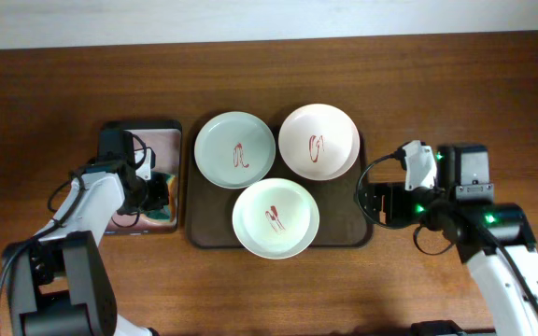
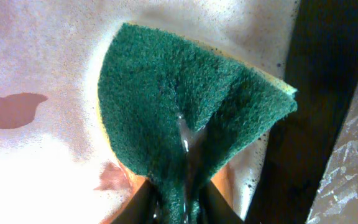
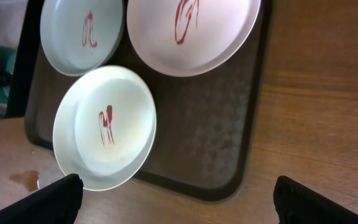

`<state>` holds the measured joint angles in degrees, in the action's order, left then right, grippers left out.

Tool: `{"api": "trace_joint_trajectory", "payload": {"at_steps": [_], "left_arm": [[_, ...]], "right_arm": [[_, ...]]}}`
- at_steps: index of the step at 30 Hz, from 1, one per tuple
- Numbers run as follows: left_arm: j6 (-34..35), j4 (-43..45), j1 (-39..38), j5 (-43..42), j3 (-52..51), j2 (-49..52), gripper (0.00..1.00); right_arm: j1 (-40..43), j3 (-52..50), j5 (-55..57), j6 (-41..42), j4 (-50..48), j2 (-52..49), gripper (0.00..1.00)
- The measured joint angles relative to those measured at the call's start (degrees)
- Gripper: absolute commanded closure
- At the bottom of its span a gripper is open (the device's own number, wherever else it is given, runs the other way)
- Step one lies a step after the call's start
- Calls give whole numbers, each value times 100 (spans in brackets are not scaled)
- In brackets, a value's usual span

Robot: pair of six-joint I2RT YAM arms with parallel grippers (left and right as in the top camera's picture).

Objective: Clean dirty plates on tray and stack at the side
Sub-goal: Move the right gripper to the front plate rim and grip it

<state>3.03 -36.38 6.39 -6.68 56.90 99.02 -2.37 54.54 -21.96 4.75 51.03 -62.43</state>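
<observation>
Three dirty plates with red sauce squiggles lie on the dark brown tray (image 1: 348, 229): a pale green plate (image 1: 235, 149) at the back left, a pinkish-white plate (image 1: 318, 140) at the back right, a white plate (image 1: 276, 217) at the front. In the right wrist view they show as green (image 3: 82, 34), pinkish (image 3: 191, 31) and white (image 3: 104, 127) on the tray (image 3: 210, 134). My left gripper (image 2: 179, 205) is shut on a green scouring sponge (image 2: 179, 106) over the small black tray (image 1: 141, 177). My right gripper (image 3: 176, 199) is open and empty at the brown tray's right end.
The small black tray with a pinkish wet inside (image 2: 36, 74) stands left of the brown tray. Its dark rim (image 2: 316, 93) runs along the right of the left wrist view. A small wet spot (image 3: 25, 179) lies on the wooden table (image 1: 390, 75).
</observation>
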Motion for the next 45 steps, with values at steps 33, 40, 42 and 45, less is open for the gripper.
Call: {"api": "trace_joint_trajectory", "payload": {"at_steps": [33, 40, 42, 45], "left_arm": [[7, -245, -7, -15, -116, -120, 100], [94, -103, -7, 221, -107, -1082, 100], [111, 4, -7, 267, -105, -1224, 100], [114, 201, -7, 289, -105, -1340, 100]], "right_arm": [[-1703, 7, -153, 518, -1578, -3665, 77], [-1740, 7, -151, 562, -1784, -3716, 86], [-1740, 7, -151, 577, -1843, -3716, 91], [-1740, 7, -59, 693, -1878, -3716, 95]]}}
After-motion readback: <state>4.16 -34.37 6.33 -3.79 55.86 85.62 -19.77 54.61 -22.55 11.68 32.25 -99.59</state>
